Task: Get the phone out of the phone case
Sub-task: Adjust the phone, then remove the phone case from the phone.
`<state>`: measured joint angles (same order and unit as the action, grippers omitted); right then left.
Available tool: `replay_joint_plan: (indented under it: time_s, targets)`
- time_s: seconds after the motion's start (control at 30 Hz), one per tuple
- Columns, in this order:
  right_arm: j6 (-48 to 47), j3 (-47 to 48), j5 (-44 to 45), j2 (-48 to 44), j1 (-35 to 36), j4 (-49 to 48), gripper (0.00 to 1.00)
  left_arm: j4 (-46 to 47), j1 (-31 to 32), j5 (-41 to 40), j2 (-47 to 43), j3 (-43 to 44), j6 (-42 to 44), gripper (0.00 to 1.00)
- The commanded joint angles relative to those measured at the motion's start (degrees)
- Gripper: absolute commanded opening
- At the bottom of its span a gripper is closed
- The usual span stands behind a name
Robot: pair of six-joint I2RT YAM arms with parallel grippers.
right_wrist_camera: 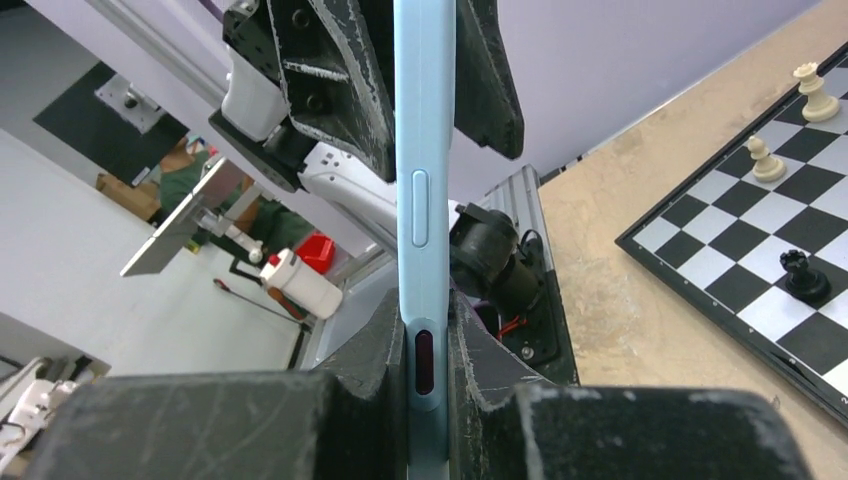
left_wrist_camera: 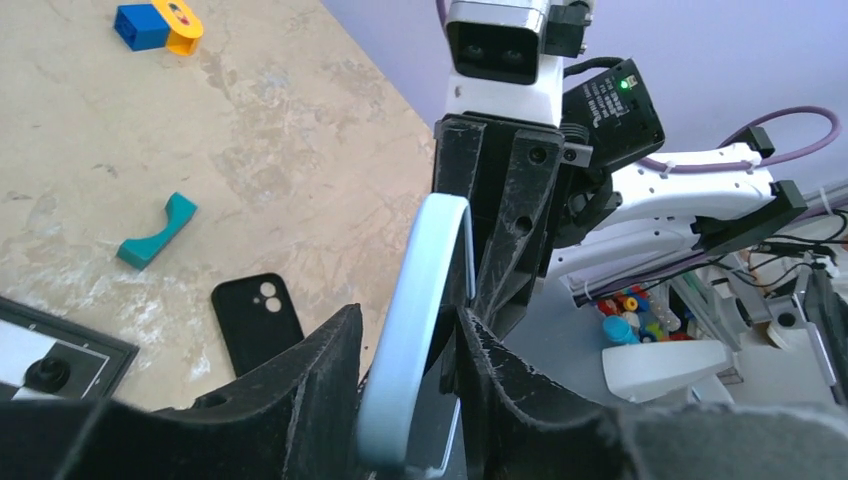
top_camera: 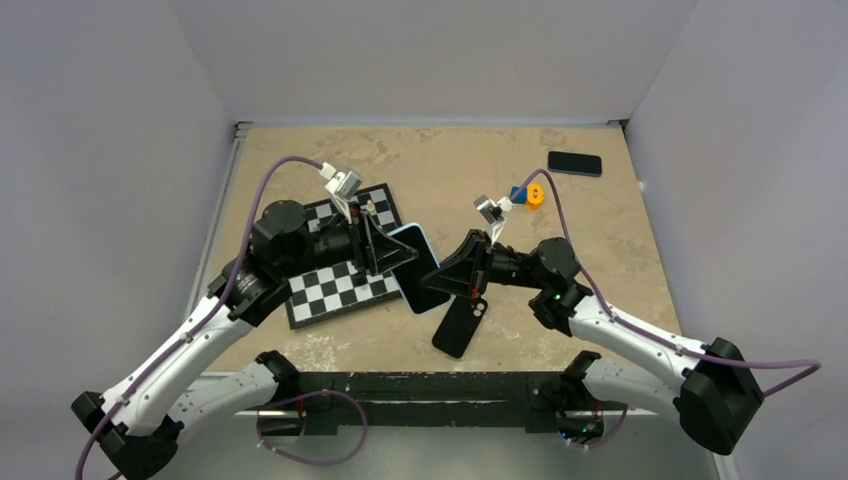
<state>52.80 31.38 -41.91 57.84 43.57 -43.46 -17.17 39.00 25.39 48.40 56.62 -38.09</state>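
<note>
The phone (top_camera: 422,270), with a light-blue rim, is held flat above the table between both grippers. My left gripper (top_camera: 385,252) is closing on its left end. My right gripper (top_camera: 452,276) is shut on its right end. In the left wrist view the phone's blue edge (left_wrist_camera: 425,260) runs between my fingers (left_wrist_camera: 300,390) to the right gripper's fingers (left_wrist_camera: 500,220). In the right wrist view the phone (right_wrist_camera: 425,200) is clamped by my right gripper (right_wrist_camera: 428,370). The black phone case (top_camera: 459,325) lies empty on the table below, its two camera holes showing in the left wrist view (left_wrist_camera: 257,320).
A chessboard (top_camera: 345,270) lies under the left arm, with pieces on it (right_wrist_camera: 805,280). An all-black phone slab (top_camera: 575,163) lies at the back right. A blue and orange toy (top_camera: 527,195) and a teal piece (left_wrist_camera: 158,232) lie on the table.
</note>
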Motion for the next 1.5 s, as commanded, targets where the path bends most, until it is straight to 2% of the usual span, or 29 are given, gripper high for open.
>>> replay_joint_plan:
  time_s: [0.0,0.1,0.13,0.17,0.23,0.27,0.33,0.5,0.67,0.8,1.0,1.23,1.33,1.37,1.4,1.43,1.47]
  targets:
    - [4.30,0.61,2.25,0.07,0.37,-12.68,0.00,10.40,-0.23,3.08,3.46,-0.67,-5.75,0.38]
    - [1.41,0.12,3.46,-1.64,0.38,-9.90,0.00,13.40,-0.24,5.29,5.18,-0.82,-7.58,0.15]
    - [-1.05,0.35,4.41,-2.92,0.36,-6.36,0.00,12.14,-0.24,4.84,5.24,-0.30,-7.30,0.04]
    - [-4.16,1.23,6.12,-4.47,0.37,-1.13,0.03,9.98,-0.47,3.79,5.01,0.32,-6.70,0.00]
    - [-11.68,3.48,9.29,-7.23,0.08,12.87,0.20,8.39,-1.64,4.17,3.71,1.15,-5.46,0.00]
    - [-14.61,4.39,8.65,-7.89,-0.21,16.91,0.27,7.94,-2.53,5.32,3.05,1.72,-5.08,0.00]
    - [-19.63,5.40,2.08,-8.33,-0.92,20.96,0.39,5.62,-4.45,8.71,3.10,3.94,-4.62,0.00]
    - [-28.15,7.08,-8.93,-7.88,-1.45,29.84,0.48,-1.02,-8.81,18.79,7.18,9.44,-3.81,0.00]
    - [-28.78,7.40,-16.70,-5.74,-1.50,27.57,0.46,-0.19,-10.38,24.70,8.57,10.04,-3.84,0.00]
    - [-24.58,6.18,-19.00,-4.60,-1.55,19.83,0.40,1.15,-10.35,27.08,9.28,10.09,-4.10,0.00]
    - [-23.90,8.24,-17.98,-2.76,-1.49,19.40,0.39,5.67,-10.38,29.51,9.43,8.60,-6.64,0.00]
    - [-16.84,8.12,-20.12,0.40,-1.44,7.94,0.36,8.16,-10.35,30.59,9.59,7.45,-8.34,0.00]
    - [-15.68,7.91,-21.36,1.27,-1.39,5.58,0.27,8.82,-10.35,31.27,9.52,7.53,-8.85,0.00]
    - [-16.08,7.91,-21.72,1.35,-1.43,5.49,0.19,9.58,-10.35,31.75,9.56,7.46,-9.52,0.00]
    - [-16.55,7.76,-22.43,1.34,-1.43,4.38,0.05,10.28,-10.35,32.29,9.72,7.52,-10.33,0.00]
    - [-16.87,7.18,-23.66,1.09,-1.41,2.27,0.00,11.52,-10.36,33.05,9.97,7.49,-12.14,0.00]
    - [-17.43,6.23,-24.55,0.51,-1.39,-0.23,0.00,13.00,-10.35,34.22,10.28,7.26,-14.36,0.00]
